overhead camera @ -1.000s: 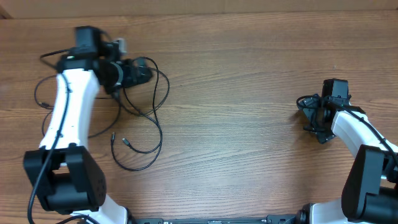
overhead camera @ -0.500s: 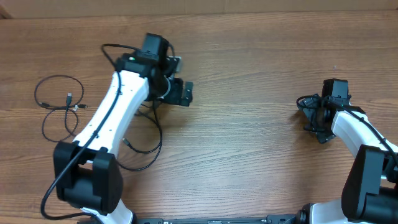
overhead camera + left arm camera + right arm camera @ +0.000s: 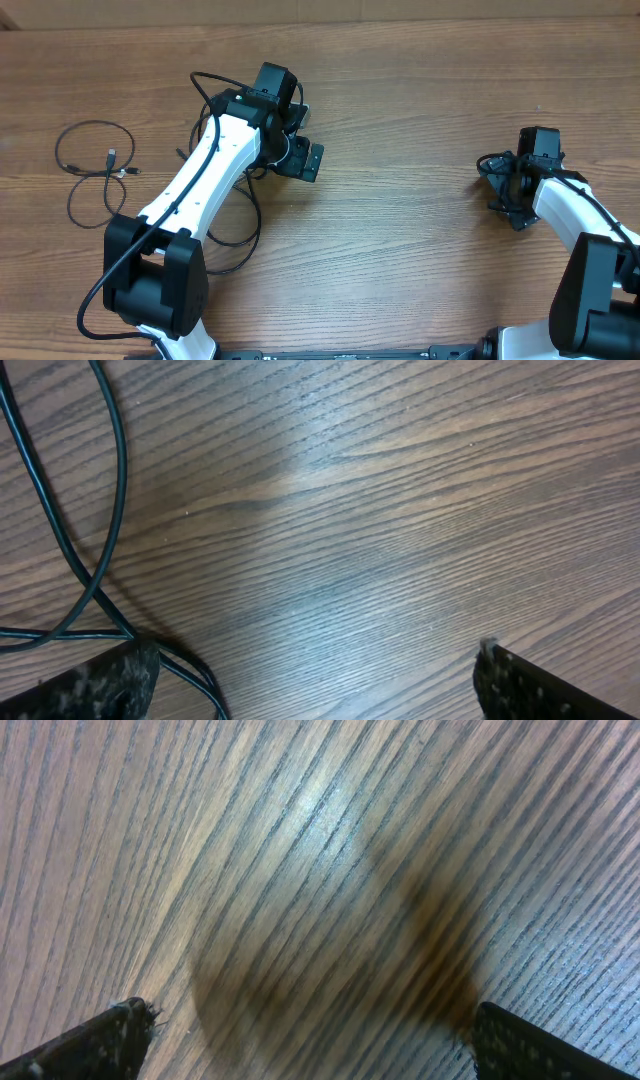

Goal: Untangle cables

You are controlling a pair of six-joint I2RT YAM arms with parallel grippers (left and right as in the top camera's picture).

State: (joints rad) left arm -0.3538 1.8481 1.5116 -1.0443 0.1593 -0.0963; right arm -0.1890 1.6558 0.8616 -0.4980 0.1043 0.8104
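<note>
One thin black cable (image 3: 90, 165) lies in loose loops at the far left, its small plug ends close together. A second black cable (image 3: 257, 212) loops under and around my left arm. My left gripper (image 3: 308, 138) is open, just right of that cable. In the left wrist view its fingers (image 3: 315, 660) are spread wide over bare wood, and cable strands (image 3: 100, 510) cross at the left and run past the left finger. My right gripper (image 3: 497, 190) is open and empty at the right side; in the right wrist view (image 3: 310, 1020) it shows only wood between the fingers.
The wooden table (image 3: 400, 230) fills the view. A thicker black cord (image 3: 205, 85) arches off my left arm near the wrist. The left arm covers part of the second cable.
My left arm has swung right, from the far-left cables to left of centre. One cable now lies apart at the far left. The right arm has not moved.
</note>
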